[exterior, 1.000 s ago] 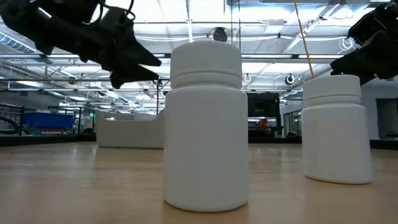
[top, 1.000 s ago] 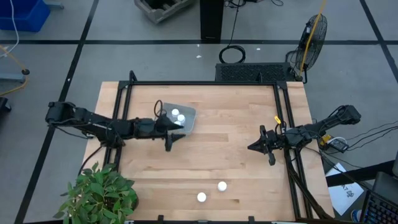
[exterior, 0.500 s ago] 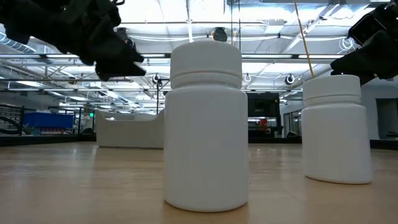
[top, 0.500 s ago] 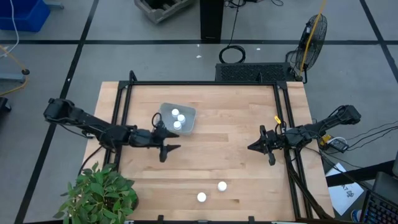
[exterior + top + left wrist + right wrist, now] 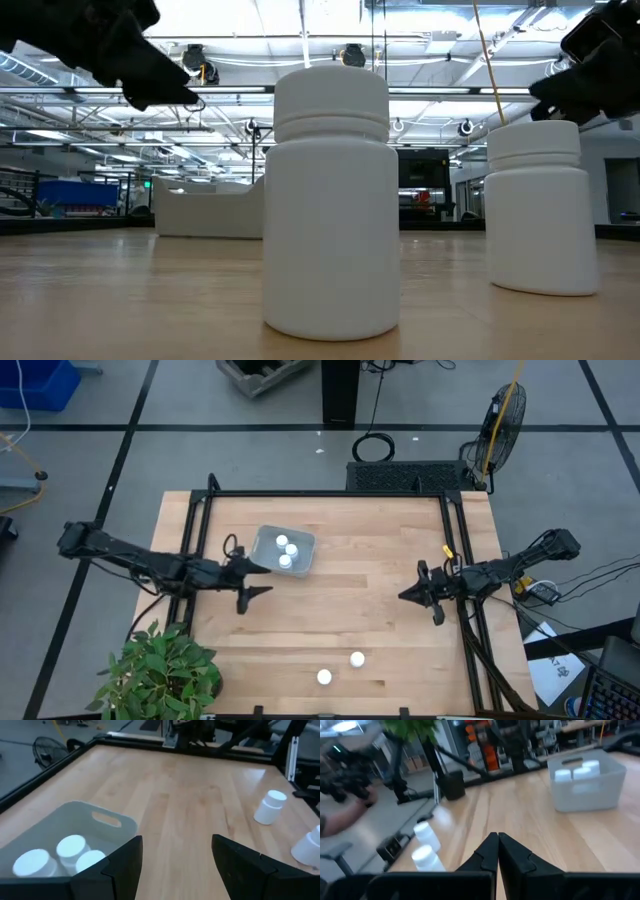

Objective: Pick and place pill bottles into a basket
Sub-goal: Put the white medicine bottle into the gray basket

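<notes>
The pale grey-blue basket stands on the table's far left part and holds three white pill bottles, also seen in the left wrist view. Two more bottles stand upright near the table's near edge, large in the low view. My left gripper is open and empty, just left of and nearer than the basket. My right gripper is shut and empty, at the table's right side.
A black frame rail runs around the table's far, left and right sides. A potted plant stands at the near left corner. Bare wood lies between the basket and the two standing bottles. A person's arm shows beyond the table in the right wrist view.
My left gripper has drawn back from over the basket toward the table's left edge and a little nearer, staying open and empty. The basket with its three bottles stays put. My right arm has risen slightly.
</notes>
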Robot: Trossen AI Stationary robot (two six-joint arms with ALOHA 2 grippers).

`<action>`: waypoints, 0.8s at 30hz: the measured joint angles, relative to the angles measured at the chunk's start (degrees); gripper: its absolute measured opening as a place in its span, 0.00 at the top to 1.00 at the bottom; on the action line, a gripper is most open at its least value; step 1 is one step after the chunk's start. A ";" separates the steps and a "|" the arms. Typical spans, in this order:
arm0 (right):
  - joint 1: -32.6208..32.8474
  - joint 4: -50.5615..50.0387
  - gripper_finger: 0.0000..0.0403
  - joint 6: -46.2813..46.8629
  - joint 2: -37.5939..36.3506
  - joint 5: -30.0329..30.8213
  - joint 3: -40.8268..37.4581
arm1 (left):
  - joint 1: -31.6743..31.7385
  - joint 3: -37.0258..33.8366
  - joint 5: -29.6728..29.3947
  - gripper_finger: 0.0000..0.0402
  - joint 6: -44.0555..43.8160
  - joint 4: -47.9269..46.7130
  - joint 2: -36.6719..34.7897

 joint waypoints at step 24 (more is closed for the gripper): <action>8.91 26.24 0.61 0.42 28.33 -1.40 8.29 | 0.81 -17.49 1.55 0.39 0.60 10.70 -21.71</action>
